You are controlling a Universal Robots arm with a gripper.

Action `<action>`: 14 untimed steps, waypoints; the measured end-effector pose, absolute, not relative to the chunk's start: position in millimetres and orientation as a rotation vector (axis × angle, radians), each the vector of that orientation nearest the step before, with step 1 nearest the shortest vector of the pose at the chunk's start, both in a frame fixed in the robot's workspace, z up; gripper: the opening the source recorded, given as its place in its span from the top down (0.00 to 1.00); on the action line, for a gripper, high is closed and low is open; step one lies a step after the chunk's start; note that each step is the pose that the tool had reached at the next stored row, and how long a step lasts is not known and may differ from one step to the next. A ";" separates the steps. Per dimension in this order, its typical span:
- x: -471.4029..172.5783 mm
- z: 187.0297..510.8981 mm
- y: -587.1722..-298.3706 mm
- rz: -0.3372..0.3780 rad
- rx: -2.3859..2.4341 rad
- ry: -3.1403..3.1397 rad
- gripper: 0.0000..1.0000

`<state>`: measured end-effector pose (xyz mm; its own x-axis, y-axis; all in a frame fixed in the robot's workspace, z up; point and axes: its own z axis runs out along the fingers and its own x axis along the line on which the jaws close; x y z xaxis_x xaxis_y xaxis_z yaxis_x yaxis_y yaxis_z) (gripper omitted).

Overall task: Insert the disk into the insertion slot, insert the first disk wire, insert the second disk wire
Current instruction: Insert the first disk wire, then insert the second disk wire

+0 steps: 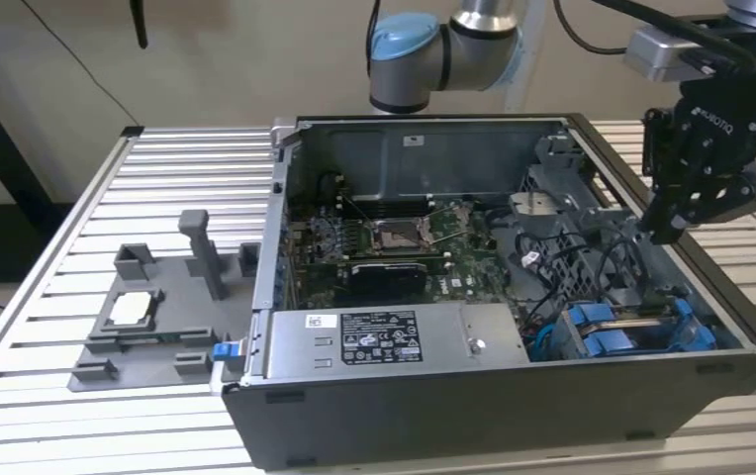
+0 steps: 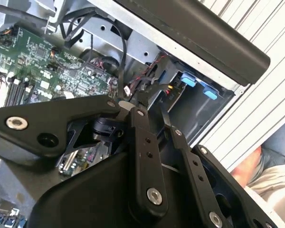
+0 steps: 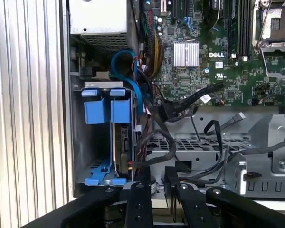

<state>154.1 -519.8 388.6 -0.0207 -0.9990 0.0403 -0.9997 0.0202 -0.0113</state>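
Note:
The disk (image 3: 124, 142) stands on edge in the drive slot at the case's corner, its blue carrier tabs (image 3: 103, 111) sticking out. In the exterior view the same blue carriers (image 1: 622, 332) sit in the case's near corner, on the view's right. My gripper (image 1: 669, 230) hangs over the case's wall on that side, a little behind the slot. Both wrist views show its black fingers (image 3: 138, 187) drawn close together. Nothing sits pinched at my gripper's (image 2: 149, 107) tips. Loose black cables (image 3: 194, 97) trail across the cage beside the disk.
The open case (image 1: 484, 426) lies on a slatted metal table (image 1: 35, 317). A grey power-supply box (image 1: 378, 336) fills the case's front, with the motherboard (image 1: 405, 237) behind it. A grey fixture (image 1: 153, 317) stands at the exterior view's left. A person's sleeve (image 2: 275, 175) is beyond the table.

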 end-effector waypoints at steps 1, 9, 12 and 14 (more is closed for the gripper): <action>152.6 389.1 -519.8 0.059 2.185 -2.230 0.73; 135.4 390.8 -519.9 0.083 2.197 -2.244 0.73; 126.9 390.9 -519.9 0.089 2.201 -2.248 0.73; 121.0 390.9 -519.8 0.094 2.203 -2.251 0.73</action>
